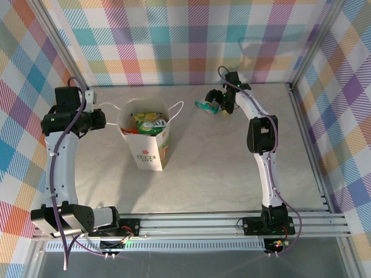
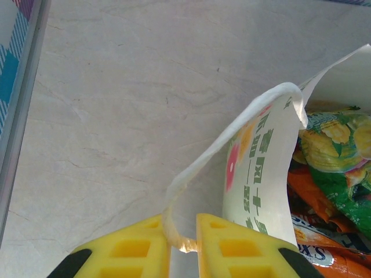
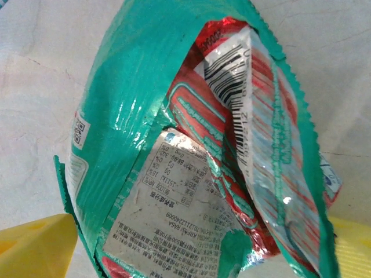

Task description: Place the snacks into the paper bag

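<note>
The white paper bag (image 1: 148, 152) stands upright left of the table's middle with its mouth open. Several snacks (image 1: 147, 123) lie inside it, among them a green-yellow packet (image 2: 336, 145) and orange ones (image 2: 316, 200). My left gripper (image 1: 104, 117) is shut on the bag's left cord handle (image 2: 232, 136), which runs between the yellow fingers (image 2: 130, 249) and holds that side (image 2: 255, 174) out. A crumpled teal packet (image 3: 127, 87) with red stripes lies on the table at the back. My right gripper (image 1: 214, 104) stands wide open, a finger on either side of this packet (image 1: 203, 105).
Metal frame rails run along the table's left (image 2: 17, 116), right (image 1: 307, 145) and front (image 1: 191, 223) edges, with checked walls behind. Bare tabletop (image 1: 232, 168) lies between the bag and the right arm.
</note>
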`<action>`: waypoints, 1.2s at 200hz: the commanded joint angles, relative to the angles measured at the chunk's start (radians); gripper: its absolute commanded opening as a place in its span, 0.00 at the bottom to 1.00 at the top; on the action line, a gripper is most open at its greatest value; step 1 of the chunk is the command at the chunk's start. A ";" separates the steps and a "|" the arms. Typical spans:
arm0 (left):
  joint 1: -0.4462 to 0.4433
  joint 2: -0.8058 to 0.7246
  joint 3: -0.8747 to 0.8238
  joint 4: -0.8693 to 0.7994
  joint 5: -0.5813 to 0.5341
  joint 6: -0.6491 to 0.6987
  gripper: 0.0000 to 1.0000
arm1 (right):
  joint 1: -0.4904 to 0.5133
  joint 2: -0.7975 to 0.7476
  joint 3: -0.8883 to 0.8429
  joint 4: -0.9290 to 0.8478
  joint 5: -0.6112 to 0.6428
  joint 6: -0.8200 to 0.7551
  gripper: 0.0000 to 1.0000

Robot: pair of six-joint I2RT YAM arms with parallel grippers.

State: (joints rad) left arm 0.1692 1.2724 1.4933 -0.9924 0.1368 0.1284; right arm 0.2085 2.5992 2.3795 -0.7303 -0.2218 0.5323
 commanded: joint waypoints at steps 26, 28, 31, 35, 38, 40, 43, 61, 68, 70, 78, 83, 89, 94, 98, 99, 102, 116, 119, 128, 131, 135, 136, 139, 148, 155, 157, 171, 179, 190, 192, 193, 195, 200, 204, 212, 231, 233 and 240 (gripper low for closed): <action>0.019 -0.004 -0.016 0.018 -0.016 0.014 0.19 | -0.005 0.047 0.060 0.003 -0.042 0.026 0.94; 0.019 -0.005 -0.017 0.018 -0.017 0.014 0.19 | -0.005 0.049 0.060 0.002 -0.042 0.028 0.94; 0.019 -0.005 -0.018 0.019 -0.017 0.014 0.19 | -0.006 0.051 0.062 0.005 -0.043 0.031 0.93; 0.019 -0.007 -0.019 0.020 -0.017 0.014 0.19 | -0.006 0.054 0.063 0.007 -0.044 0.035 0.93; 0.019 -0.008 -0.020 0.021 -0.019 0.014 0.19 | -0.006 0.053 0.063 0.010 -0.044 0.037 0.92; 0.019 -0.008 -0.022 0.021 -0.019 0.014 0.19 | -0.006 0.055 0.063 0.012 -0.045 0.038 0.92; 0.019 -0.010 -0.024 0.022 -0.020 0.014 0.19 | -0.006 0.057 0.063 0.016 -0.044 0.040 0.92; 0.019 -0.014 -0.033 0.026 -0.020 0.014 0.19 | -0.004 0.064 0.063 0.039 -0.051 0.051 0.89; 0.019 -0.014 -0.033 0.026 -0.020 0.014 0.19 | -0.004 0.069 0.065 0.043 -0.054 0.057 0.88; 0.019 -0.013 -0.034 0.026 -0.020 0.014 0.19 | -0.004 0.071 0.066 0.043 -0.055 0.057 0.87; 0.019 -0.012 -0.033 0.027 -0.021 0.015 0.19 | -0.004 0.078 0.073 0.038 -0.057 0.063 0.84; 0.019 -0.011 -0.033 0.026 -0.021 0.014 0.19 | -0.004 0.083 0.077 0.034 -0.056 0.067 0.81; 0.019 -0.010 -0.033 0.026 -0.021 0.014 0.19 | -0.004 0.088 0.080 0.026 -0.053 0.072 0.76; 0.019 -0.010 -0.033 0.026 -0.020 0.015 0.19 | -0.004 0.089 0.082 0.021 -0.052 0.077 0.69; 0.019 -0.010 -0.033 0.026 -0.021 0.014 0.19 | -0.004 0.091 0.080 0.017 -0.049 0.078 0.66; 0.019 -0.010 -0.033 0.026 -0.021 0.015 0.19 | -0.004 0.091 0.080 0.015 -0.048 0.080 0.65; 0.019 -0.010 -0.033 0.026 -0.020 0.016 0.19 | -0.004 0.091 0.080 0.012 -0.043 0.084 0.63; 0.019 -0.008 -0.033 0.029 -0.018 0.014 0.19 | -0.004 0.090 0.080 -0.001 -0.026 0.092 0.61; 0.018 -0.008 -0.032 0.029 -0.018 0.014 0.19 | -0.004 0.089 0.080 -0.003 -0.025 0.093 0.60; 0.019 -0.007 -0.032 0.031 -0.014 0.014 0.19 | -0.004 0.086 0.078 -0.006 -0.021 0.094 0.58; 0.019 -0.007 -0.034 0.031 -0.013 0.014 0.19 | -0.004 0.085 0.078 -0.007 -0.022 0.093 0.57; 0.019 -0.006 -0.032 0.031 -0.011 0.013 0.19 | -0.004 0.082 0.078 -0.009 -0.020 0.094 0.55; 0.019 -0.005 -0.033 0.031 -0.011 0.014 0.19 | -0.004 0.081 0.078 -0.011 -0.019 0.093 0.55; 0.019 -0.005 -0.033 0.031 -0.011 0.013 0.19 | -0.005 0.080 0.078 -0.012 -0.019 0.091 0.53; 0.019 -0.004 -0.033 0.031 -0.009 0.013 0.19 | -0.004 0.070 0.075 -0.019 -0.016 0.084 0.49; 0.019 -0.004 -0.032 0.030 -0.010 0.013 0.19 | -0.004 0.064 0.074 -0.024 -0.013 0.078 0.46; 0.019 -0.004 -0.032 0.030 -0.010 0.013 0.19 | -0.004 0.062 0.074 -0.025 -0.011 0.076 0.45; 0.019 -0.004 -0.033 0.031 -0.008 0.013 0.19 | -0.005 0.043 0.069 -0.035 -0.004 0.059 0.40; 0.019 -0.005 -0.033 0.031 -0.006 0.013 0.19 | -0.004 0.035 0.065 -0.040 -0.001 0.051 0.36; 0.019 -0.006 -0.033 0.031 -0.004 0.013 0.19 | -0.004 0.019 0.055 -0.047 0.002 0.041 0.33; 0.019 -0.006 -0.031 0.031 -0.004 0.013 0.19 | -0.004 0.016 0.053 -0.049 0.002 0.039 0.32; 0.019 -0.006 -0.030 0.031 -0.004 0.013 0.19 | -0.004 0.015 0.052 -0.049 0.002 0.039 0.32; 0.019 -0.007 -0.031 0.031 -0.004 0.014 0.19 | -0.004 0.011 0.050 -0.051 0.004 0.036 0.31; 0.019 -0.007 -0.031 0.031 -0.003 0.013 0.19 | -0.005 0.003 0.042 -0.054 0.006 0.033 0.30; 0.019 -0.008 -0.031 0.031 -0.002 0.013 0.19 | -0.004 -0.003 0.038 -0.055 0.006 0.029 0.29; 0.019 -0.008 -0.031 0.031 -0.001 0.013 0.19 | -0.003 -0.016 0.026 -0.061 0.010 0.022 0.26; 0.019 -0.008 -0.032 0.033 0.006 0.013 0.19 | 0.002 -0.050 0.001 -0.074 0.029 0.001 0.23; 0.019 -0.008 -0.033 0.033 0.009 0.013 0.19 | 0.002 -0.054 -0.001 -0.076 0.030 -0.002 0.23; 0.020 -0.010 -0.034 0.035 0.011 0.013 0.19 | 0.004 -0.068 -0.008 -0.081 0.033 -0.014 0.22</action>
State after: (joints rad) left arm 0.1692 1.2724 1.4685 -0.9874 0.1341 0.1284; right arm 0.2089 2.5992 2.4062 -0.7280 -0.2317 0.5682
